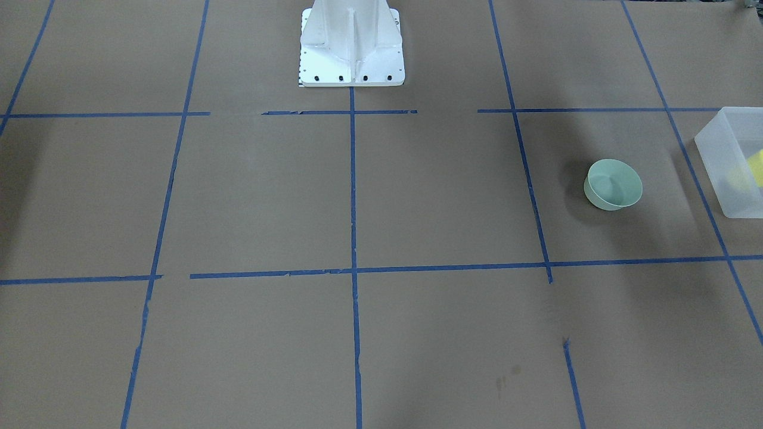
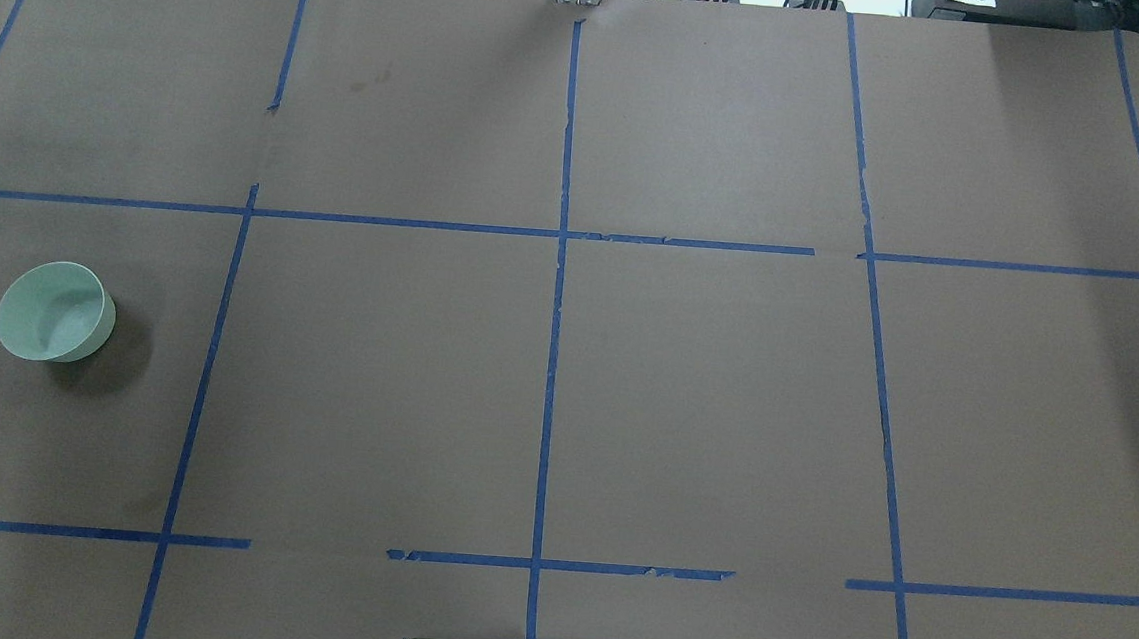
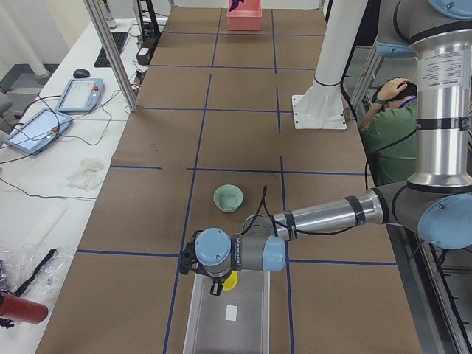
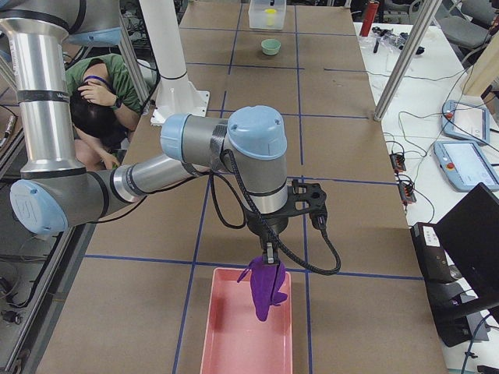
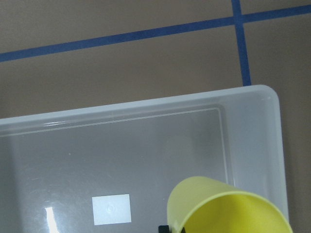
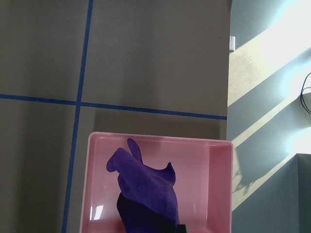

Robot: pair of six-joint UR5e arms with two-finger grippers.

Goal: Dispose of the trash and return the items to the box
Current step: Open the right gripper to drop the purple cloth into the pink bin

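My left gripper (image 3: 215,285) is opening to let go of the yellow cup (image 5: 228,208), which is tilted just over the near end of the frosted white box (image 5: 146,141). Only a black bit of a finger shows beside the cup. Through the box wall (image 1: 724,155) the cup shows as a yellow patch. The mint-green bowl (image 2: 54,312) stands upright on the table, apart from the box (image 3: 243,324). My right gripper (image 4: 267,255) is shut on a purple glove (image 6: 146,187), which hangs down into a pink bin (image 6: 218,184).
The white robot pedestal (image 1: 351,47) stands at the middle of the robot's table edge. A person (image 3: 391,118) crouches behind it. Tablets and cables lie on the side bench (image 3: 44,133), with aluminium posts at the table's far edge.
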